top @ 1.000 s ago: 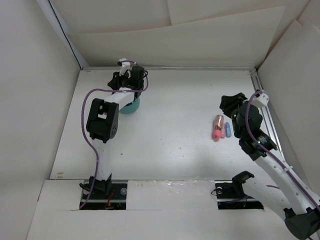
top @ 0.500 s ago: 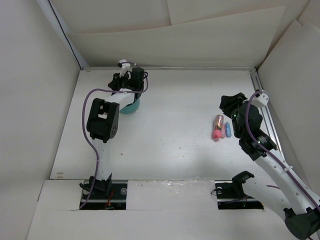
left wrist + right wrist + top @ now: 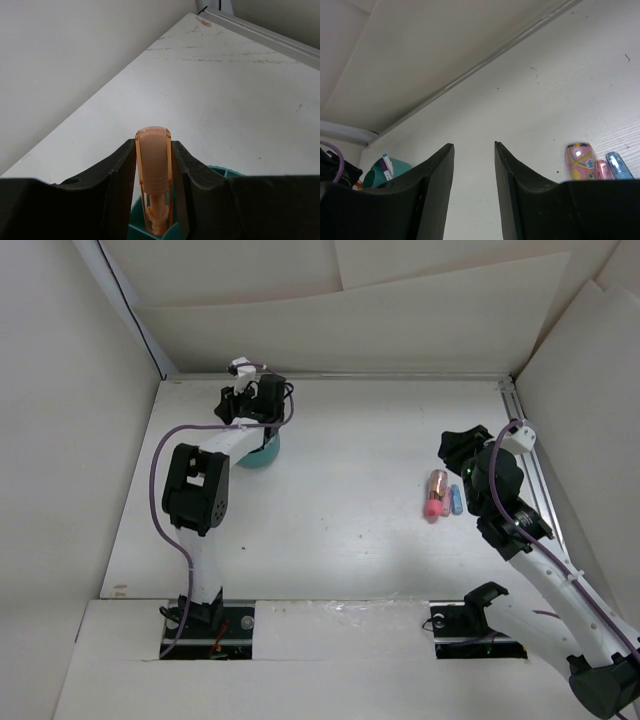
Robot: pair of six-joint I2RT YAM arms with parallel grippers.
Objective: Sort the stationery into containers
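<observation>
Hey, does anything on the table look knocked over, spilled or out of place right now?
Nothing stands out. The teal cup sits upright under the left gripper, which holds an orange piece above it. Three short pieces lie neatly side by side near the open, empty right gripper.

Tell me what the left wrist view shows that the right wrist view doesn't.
Left wrist only: the orange piece up close, clamped in the left gripper over the cup. Right wrist only: the open right gripper, a patterned piece, a pink piece, a blue piece, a pen in the cup. Both: the cup and table.
</observation>
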